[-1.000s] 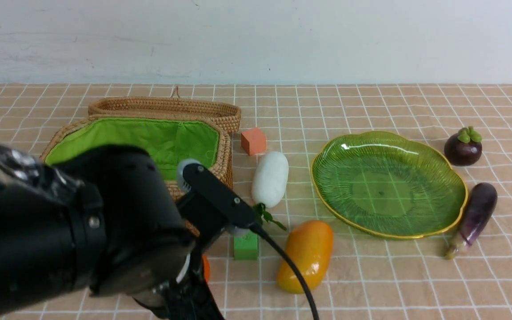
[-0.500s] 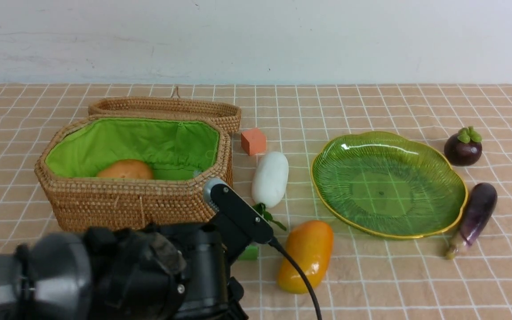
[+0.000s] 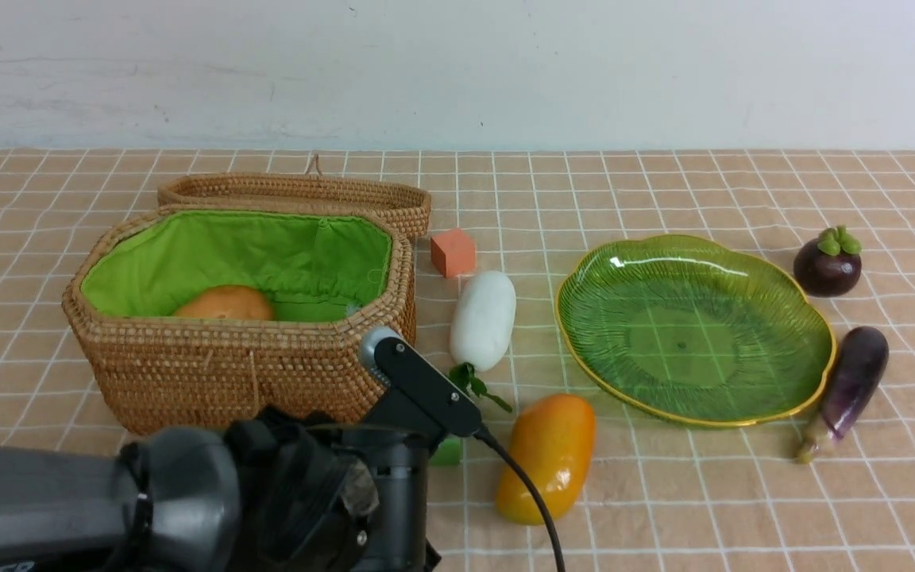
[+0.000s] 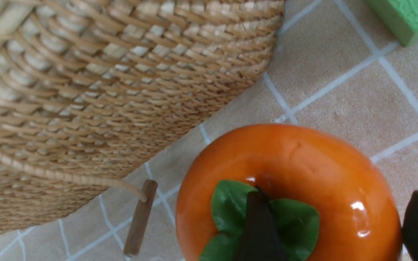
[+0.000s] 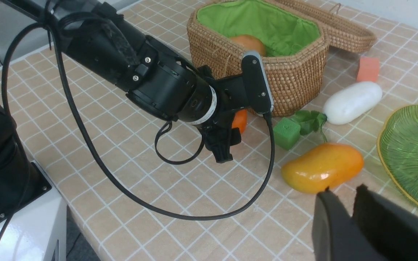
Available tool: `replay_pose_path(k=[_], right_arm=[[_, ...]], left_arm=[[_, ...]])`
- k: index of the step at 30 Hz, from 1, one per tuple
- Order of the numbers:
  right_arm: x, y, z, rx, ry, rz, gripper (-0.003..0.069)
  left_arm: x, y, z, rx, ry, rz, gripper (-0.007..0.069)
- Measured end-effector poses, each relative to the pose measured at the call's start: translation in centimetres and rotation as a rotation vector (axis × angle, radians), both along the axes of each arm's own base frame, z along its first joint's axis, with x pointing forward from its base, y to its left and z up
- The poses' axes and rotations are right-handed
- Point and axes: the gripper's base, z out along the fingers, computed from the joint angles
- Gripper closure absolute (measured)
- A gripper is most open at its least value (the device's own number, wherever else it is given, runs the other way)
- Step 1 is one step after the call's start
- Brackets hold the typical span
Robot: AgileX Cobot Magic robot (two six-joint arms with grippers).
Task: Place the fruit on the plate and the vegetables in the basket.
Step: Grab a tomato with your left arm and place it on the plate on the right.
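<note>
My left gripper [image 4: 339,194] hangs low in front of the basket [image 3: 243,365], jaws open wide. One finger [image 4: 259,224] crosses the leaf cap of the orange persimmon [image 4: 303,163]; the other stands at its side. In the front view the arm [image 3: 306,492] hides both. A potato [image 3: 224,303] lies in the basket. The white radish [image 3: 483,318], mango [image 3: 546,457], mangosteen [image 3: 827,268] and eggplant [image 3: 851,383] lie on the cloth around the green plate [image 3: 616,274]. My right gripper [image 5: 345,190] is shut and holds nothing, high above the table.
An orange cube [image 3: 453,252] sits behind the radish. A green cube [image 5: 286,132] lies between the left gripper [image 5: 223,145] and the mango. The basket's lid [image 3: 299,191] lies open behind it. The left arm's cable [image 5: 180,214] loops over the near cloth.
The left arm came down to the cloth in front of the basket and its jaws opened. The potato, hidden before, now shows inside the basket.
</note>
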Motion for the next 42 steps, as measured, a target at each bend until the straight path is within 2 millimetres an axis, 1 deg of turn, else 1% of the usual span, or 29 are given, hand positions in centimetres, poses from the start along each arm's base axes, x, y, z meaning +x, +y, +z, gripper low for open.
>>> replay_pose_path(k=[8,13,20,24,29,30,31,32,34,36,37,38,40,41,42], right_arm=[[0.0,0.0,0.0,0.000,0.000,0.000,0.0552],[0.0,0.0,0.0,0.000,0.000,0.000,0.0550],[0.0,0.0,0.0,-0.003,0.004,0.002,0.0548],[-0.1,0.1,0.0,0.012,0.009,0.010,0.0545],[0.0,0.2,0.3,0.051,0.006,0.000,0.0543],[0.1,0.1,0.4,0.065,0.000,-0.010,0.0543],[0.1,0.1,0.5,0.073,-0.005,-0.018,0.0543],[0.1,0.1,0.5,0.074,-0.006,-0.019,0.0543],[0.3,0.0,0.6,0.076,-0.015,-0.038,0.0542],[0.6,-0.3,0.6,0.077,-0.014,-0.093,0.0541],[0.7,-0.4,0.6,0.071,-0.019,-0.097,0.0541],[1.0,-0.7,0.5,0.072,-0.011,-0.152,0.0541],[1.3,-1.1,0.4,0.090,0.014,-0.229,0.0541],[1.5,-1.4,0.4,0.095,0.025,-0.274,0.0541],[1.5,-1.5,0.4,0.102,0.032,-0.282,0.0541]], left_arm=[[0.2,-0.1,-0.6,0.025,0.008,0.001,0.0123],[0.2,0.0,-0.6,0.033,0.007,0.003,0.0164],[0.1,0.0,-0.6,0.025,0.022,0.032,0.0164],[-0.2,0.1,-0.1,0.002,0.034,0.054,0.0164],[-1.5,0.5,1.9,-0.106,0.096,0.109,0.0177],[-1.9,0.7,2.8,-0.142,0.110,0.111,0.0253],[-2.4,0.9,4.1,-0.178,0.106,0.105,0.0271],[-2.4,1.0,4.2,-0.183,0.108,0.106,0.0270],[-3.0,1.4,5.8,-0.219,0.101,0.085,0.0260],[-3.6,1.6,7.3,-0.259,0.108,0.054,0.0260],[-3.6,1.6,7.4,-0.261,0.110,0.051,0.0260],[-3.7,1.4,8.4,-0.285,0.110,0.021,0.0260],[-3.5,0.9,9.7,-0.303,0.097,-0.019,0.0260],[-3.3,0.7,10.2,-0.306,0.092,-0.035,0.0260],[-3.2,0.6,10.3,-0.307,0.090,-0.037,0.0260]])
